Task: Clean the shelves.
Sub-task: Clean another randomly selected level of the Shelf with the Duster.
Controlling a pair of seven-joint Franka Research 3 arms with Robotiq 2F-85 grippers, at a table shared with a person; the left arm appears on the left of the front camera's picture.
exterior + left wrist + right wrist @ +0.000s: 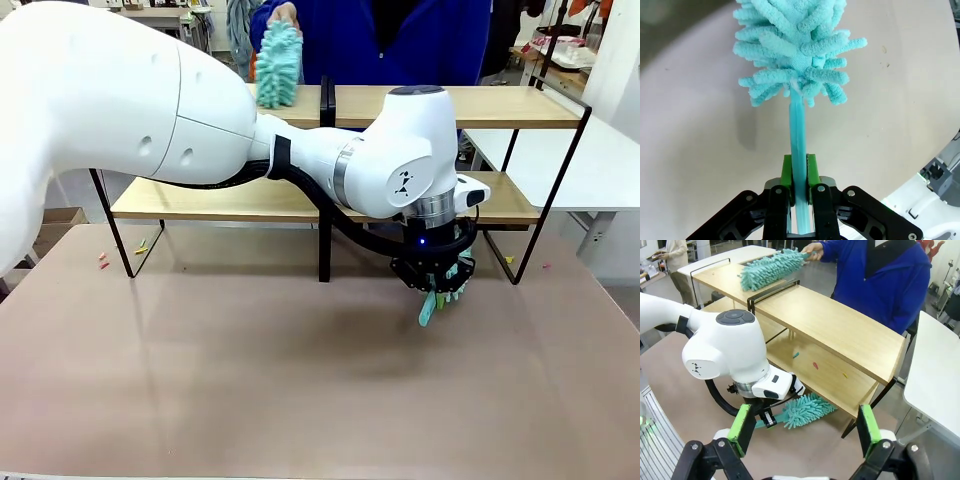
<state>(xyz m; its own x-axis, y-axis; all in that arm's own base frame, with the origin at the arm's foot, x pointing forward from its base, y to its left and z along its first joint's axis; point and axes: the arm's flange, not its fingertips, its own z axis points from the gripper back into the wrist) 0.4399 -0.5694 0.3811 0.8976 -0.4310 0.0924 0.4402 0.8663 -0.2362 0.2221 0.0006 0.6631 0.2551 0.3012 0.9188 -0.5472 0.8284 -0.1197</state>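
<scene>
The shelves (500,105) stand at the far side of the table (200,380). On the top board a person's hand (812,248) lays a second duster (770,270) flat, near the black centre post. On the lower board I see three small scraps (815,365) – one teal, one red, one yellow. A few more bits (103,262) lie on the table by the frame's legs.

From the front my left arm covers the middle of the shelves. Most of my duster (795,40) is hidden there too, behind the wrist – only a teal sliver shows below it. The person is cut off at the top edge.

The left gripper (800,170) hangs low over the table, just in front of the right half of the shelves. Its jaws are closed narrow, green pads (787,170) pinching the duster's thin handle. From the right wrist the fluffy head lies low by the front of the lower board; I cannot tell whether it touches.

The right gripper (805,426) sits well apart, above, jaws spread wide with nothing between them.
</scene>
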